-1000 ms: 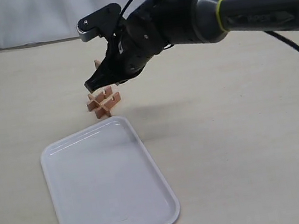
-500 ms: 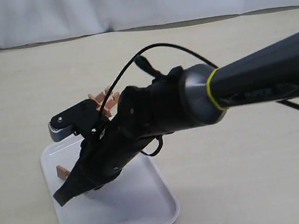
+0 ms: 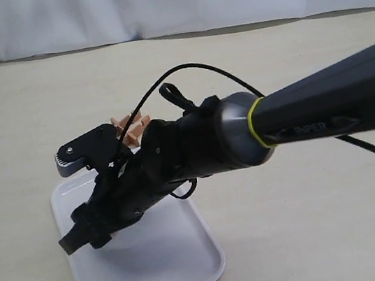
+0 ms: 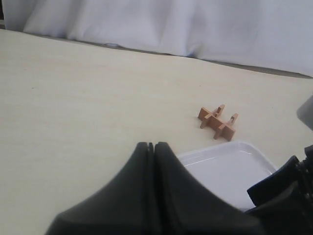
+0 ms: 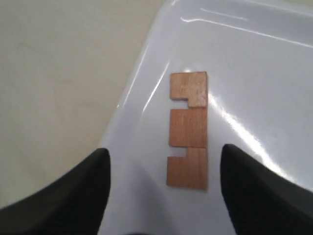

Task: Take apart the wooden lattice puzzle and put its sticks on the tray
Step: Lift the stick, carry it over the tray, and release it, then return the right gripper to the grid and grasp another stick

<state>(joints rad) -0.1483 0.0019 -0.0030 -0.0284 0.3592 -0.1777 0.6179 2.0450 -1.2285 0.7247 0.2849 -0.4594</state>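
Note:
The wooden lattice puzzle (image 3: 133, 126) stands on the table just beyond the tray's far edge, partly hidden by my right arm; the left wrist view shows the puzzle (image 4: 218, 122) whole. The white tray (image 3: 158, 272) lies in front. One notched stick (image 5: 188, 129) lies flat on the tray (image 5: 254, 73) near its rim. My right gripper (image 5: 165, 151) hangs open over that stick, its fingers either side and apart from it. In the exterior view my right gripper (image 3: 72, 242) covers the stick. My left gripper (image 4: 154, 145) is shut on nothing, near the tray (image 4: 220, 169).
A white curtain (image 3: 167, 2) closes off the far edge of the beige table (image 3: 318, 163). The right arm's black cable (image 3: 191, 69) loops above the wrist. The right arm's dark body (image 4: 283, 188) shows at the edge of the left wrist view.
My right gripper went from the puzzle over to the tray with a stick, and the stick now lies on the tray. Since half a second ago the gripper has shifted slightly and covers it.

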